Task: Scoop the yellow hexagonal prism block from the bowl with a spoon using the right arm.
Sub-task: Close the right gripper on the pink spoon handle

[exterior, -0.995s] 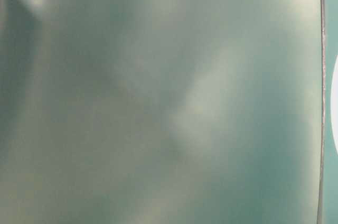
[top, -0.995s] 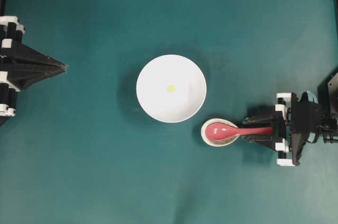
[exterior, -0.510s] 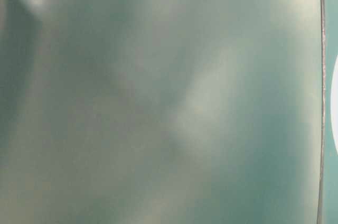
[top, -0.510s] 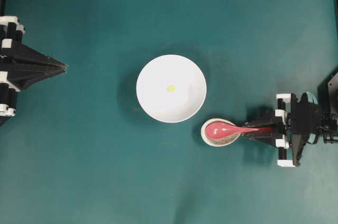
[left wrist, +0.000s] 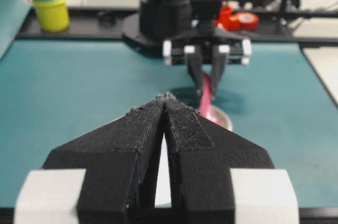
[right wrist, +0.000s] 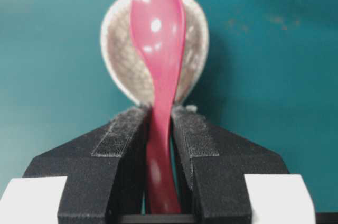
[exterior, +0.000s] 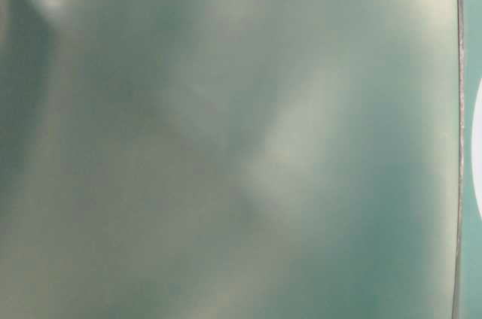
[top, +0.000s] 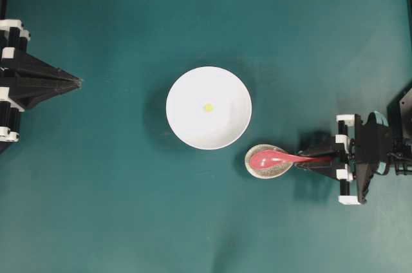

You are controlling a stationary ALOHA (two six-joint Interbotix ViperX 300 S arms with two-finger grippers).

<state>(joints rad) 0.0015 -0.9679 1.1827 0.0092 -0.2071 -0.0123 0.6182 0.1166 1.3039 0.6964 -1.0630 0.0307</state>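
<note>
Bowl: the white bowl (top: 208, 107) sits in the middle of the overhead view, on the green table (top: 129, 208).
Block: the tiny yellow block (top: 208, 107) lies inside the bowl, near its middle.
Spoon: the pink spoon (top: 283, 157) is at the lower right of the bowl. Its scoop is over the spoon rest (top: 265, 168) and its handle points right.
Right gripper: the right gripper (right wrist: 160, 129) pinches the spoon's handle from both sides, tight on it.
Left gripper: the left gripper (top: 76, 82) is at the left edge, far from the bowl. Its tips are pressed together with nothing between them.
Table-level view: all blurry green, so little can be told.
</note>
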